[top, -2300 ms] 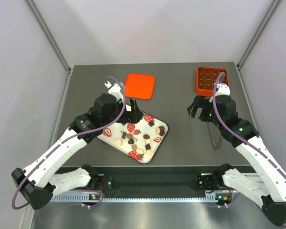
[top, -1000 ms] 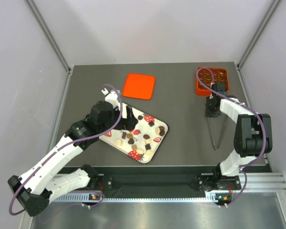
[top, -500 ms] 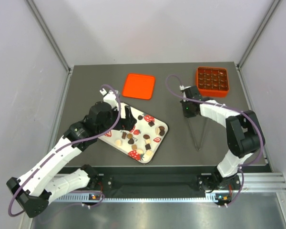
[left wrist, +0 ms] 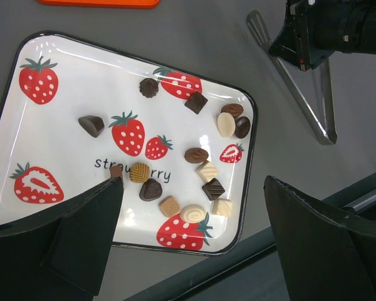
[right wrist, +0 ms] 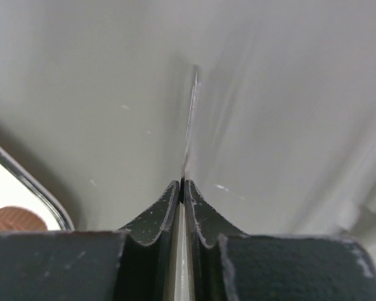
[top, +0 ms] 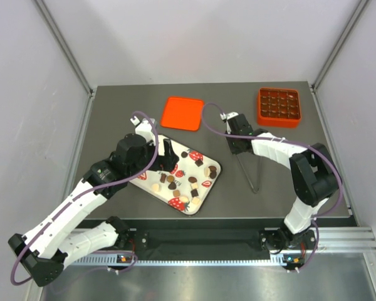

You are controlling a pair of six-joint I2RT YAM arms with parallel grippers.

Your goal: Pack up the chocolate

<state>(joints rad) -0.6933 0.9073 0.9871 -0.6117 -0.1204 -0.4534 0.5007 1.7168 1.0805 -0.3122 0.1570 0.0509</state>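
The chocolate (top: 189, 180) lies as several small dark, light brown and cream pieces (left wrist: 203, 170) on a white strawberry-print tray (top: 144, 182). My left gripper (top: 166, 154) hangs open above the tray's left half, its fingers (left wrist: 81, 232) wide apart with nothing between them. My right gripper (top: 238, 145) is shut on one arm of metal tongs (top: 248, 170), whose joined end points toward the front, just right of the tray. In the right wrist view the jaws (right wrist: 183, 183) pinch a thin metal strip (right wrist: 189, 119). A brown piece (right wrist: 6, 219) shows at that view's lower left.
An orange box (top: 279, 106) with a grid of dark compartments stands at the back right. A flat orange lid (top: 183, 113) lies behind the tray. The tongs (left wrist: 301, 103) rest on grey table beside the tray's right rim (left wrist: 250, 157).
My right gripper has swung left from in front of the orange box to a spot beside the tray, carrying the tongs. The left gripper has stayed open over the tray.
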